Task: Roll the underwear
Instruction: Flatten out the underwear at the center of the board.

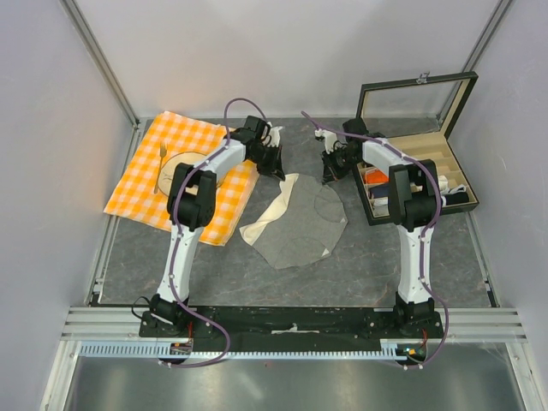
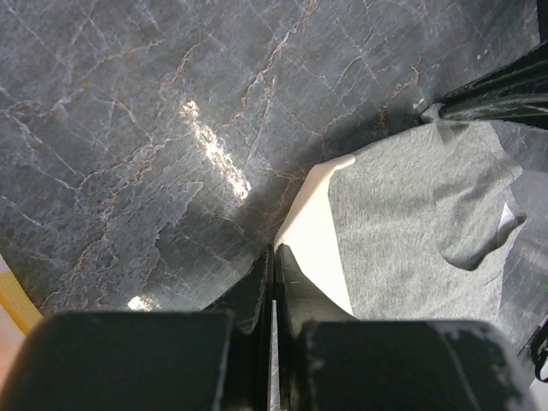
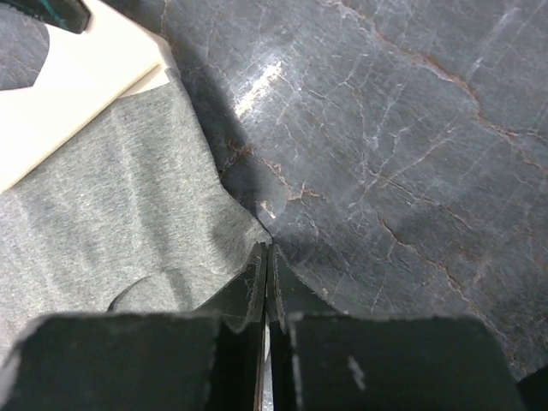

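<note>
Black fingers [image 2: 253, 295] of the left hand [image 2: 274, 257] fill the bottom of its wrist view. They are pressed together with only a thin slit between them, clamped on the end of the cream-white strip [image 2: 312, 218] of the underwear [image 2: 402, 214]. From that pinch the strip runs away from the hand, and the grey cloth spreads to the hand's right, rumpled at its far side. Ahead and to the hand's left lies bare, dark, marbled surface [image 2: 128, 128].

The right hand [image 3: 265, 255] is closed too, its fingers meeting on a pointed corner of the grey cloth, with creases running to the tips. The rest of the garment lies to this hand's left, bare surface to its right.

From above, both hands sit at the garment's far edge, near each other, and the cloth spreads back toward the arm bases. Outward of the left hand lies an orange-and-white checked cloth [image 1: 141, 193]. Outward of the right hand stands an open glass-lidded box [image 1: 415, 107].
</note>
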`<action>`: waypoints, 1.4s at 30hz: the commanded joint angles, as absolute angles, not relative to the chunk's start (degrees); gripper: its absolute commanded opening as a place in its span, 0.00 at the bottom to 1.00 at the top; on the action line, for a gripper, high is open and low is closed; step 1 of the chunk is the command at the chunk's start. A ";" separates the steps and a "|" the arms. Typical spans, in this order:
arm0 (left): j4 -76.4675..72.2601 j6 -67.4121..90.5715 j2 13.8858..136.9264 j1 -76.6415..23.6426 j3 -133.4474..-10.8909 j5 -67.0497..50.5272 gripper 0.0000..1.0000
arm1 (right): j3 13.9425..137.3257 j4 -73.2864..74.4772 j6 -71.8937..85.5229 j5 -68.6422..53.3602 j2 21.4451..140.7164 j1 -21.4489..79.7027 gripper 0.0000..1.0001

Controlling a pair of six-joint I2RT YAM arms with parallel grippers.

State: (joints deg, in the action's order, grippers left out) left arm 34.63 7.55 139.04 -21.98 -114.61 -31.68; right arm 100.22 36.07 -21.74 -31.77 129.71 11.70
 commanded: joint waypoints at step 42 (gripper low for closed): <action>33.94 16.52 68.57 -41.57 -88.43 -29.88 0.02 | 94.92 49.58 -31.57 -50.63 59.85 12.74 0.00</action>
State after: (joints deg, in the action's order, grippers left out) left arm 35.75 11.53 72.18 -40.12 -92.16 -32.62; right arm 93.41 50.11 -34.57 -48.80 59.11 12.64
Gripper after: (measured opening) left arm 0.025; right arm 0.006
